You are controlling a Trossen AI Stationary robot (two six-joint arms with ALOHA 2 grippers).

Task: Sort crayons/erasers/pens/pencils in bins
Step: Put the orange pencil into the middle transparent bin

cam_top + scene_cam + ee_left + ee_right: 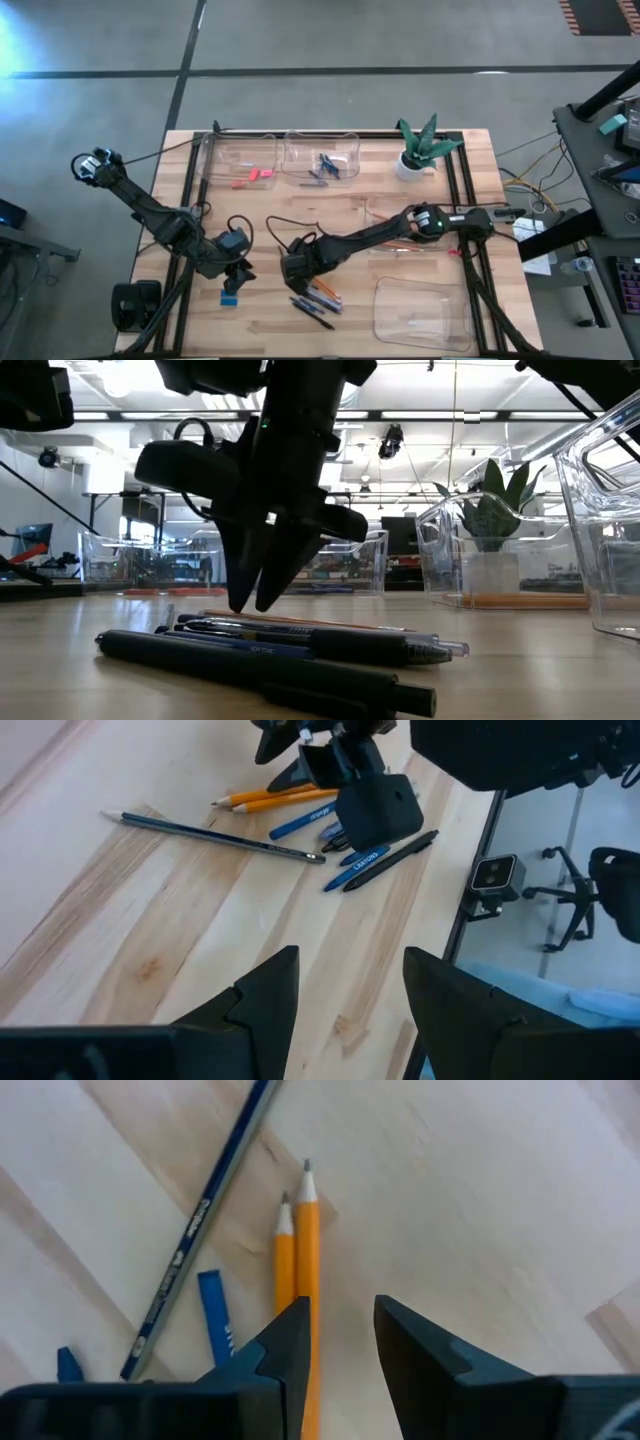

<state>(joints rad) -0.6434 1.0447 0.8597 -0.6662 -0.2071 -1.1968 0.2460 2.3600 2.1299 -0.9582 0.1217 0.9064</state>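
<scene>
While parted and empty, right claw (340, 1350) directly over table, two orange pencils (300, 1270) just beside one finger.

The high view looks straight down over the whole surface (420, 250). The low view sits at surface level, close to the pens (300, 650). Both wrist views look down on the same pencils (305, 1280).

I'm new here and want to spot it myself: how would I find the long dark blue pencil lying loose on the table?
Start at the wooden table and look to its front middle, where the right gripper hangs over a small heap of pens and pencils. The dark blue pencil lies at the edge of that heap, beside two orange pencils. It is the longest, thinnest stick there, and the only dark blue one with a silver end.
</scene>
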